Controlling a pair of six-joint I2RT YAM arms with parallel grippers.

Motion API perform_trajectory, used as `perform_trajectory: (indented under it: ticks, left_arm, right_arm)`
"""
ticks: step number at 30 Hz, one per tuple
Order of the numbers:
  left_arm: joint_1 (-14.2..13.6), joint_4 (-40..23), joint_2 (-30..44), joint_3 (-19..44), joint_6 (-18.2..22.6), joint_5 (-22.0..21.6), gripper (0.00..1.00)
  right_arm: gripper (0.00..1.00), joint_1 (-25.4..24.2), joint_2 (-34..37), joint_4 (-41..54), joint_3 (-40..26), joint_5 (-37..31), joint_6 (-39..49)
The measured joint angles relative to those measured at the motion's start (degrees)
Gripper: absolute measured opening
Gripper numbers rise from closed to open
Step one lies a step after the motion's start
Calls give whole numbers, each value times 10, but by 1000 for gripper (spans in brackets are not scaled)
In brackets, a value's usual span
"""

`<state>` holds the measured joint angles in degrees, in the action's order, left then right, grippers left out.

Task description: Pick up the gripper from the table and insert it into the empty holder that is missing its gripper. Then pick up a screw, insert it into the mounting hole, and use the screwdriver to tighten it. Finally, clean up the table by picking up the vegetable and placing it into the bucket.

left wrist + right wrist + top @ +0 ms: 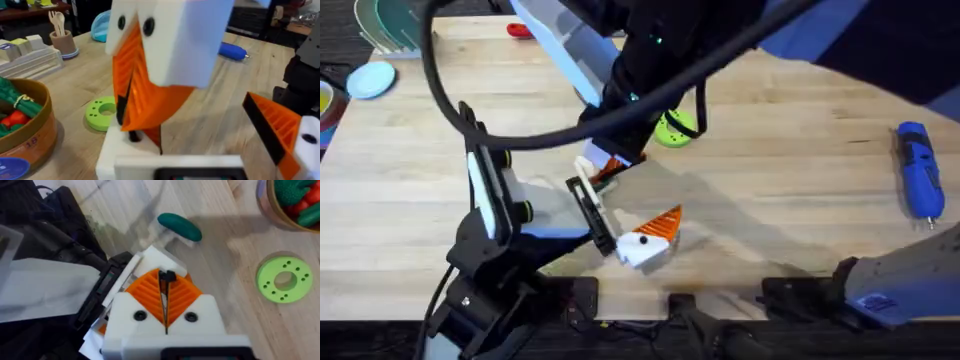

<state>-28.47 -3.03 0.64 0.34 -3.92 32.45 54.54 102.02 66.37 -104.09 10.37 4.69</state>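
Right gripper [166, 280]: white fingers with orange ribbed pads pressed nearly together, at frame centre, just above the white angular plastic holder [112, 155]. Left gripper [195, 130]: fingers spread wide, holding nothing. Dark green glossy toy cucumber [180, 226] lies on the wooden table [800, 150]; round basket of toy vegetables [274, 211] upper right; thick blue powered screwdriver [917, 170] at right edge.

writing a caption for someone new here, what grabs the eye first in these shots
The right end effector, white with orange ribbed pads pressed together, hangs at mid-table over the left arm's white holder. Behind it lie a dark green vegetable and a light green disc. A blue screwdriver rests at the table's right edge.
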Motion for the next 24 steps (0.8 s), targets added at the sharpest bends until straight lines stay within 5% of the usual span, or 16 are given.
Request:
perform_trajectory:
  ticks: [6,17,24]
  left_arm:
    - [0,0,0,0,0,1,993]
    - [0,0,0,0,0,6,993]
    - [0,0,0,0,1,7,993]
  right_arm:
    - [14,0,0,1,0,0,0]
    - [975,-4,0,11,0,-11,-3]
    - [993,-10,-8,14,0,-12,-4]
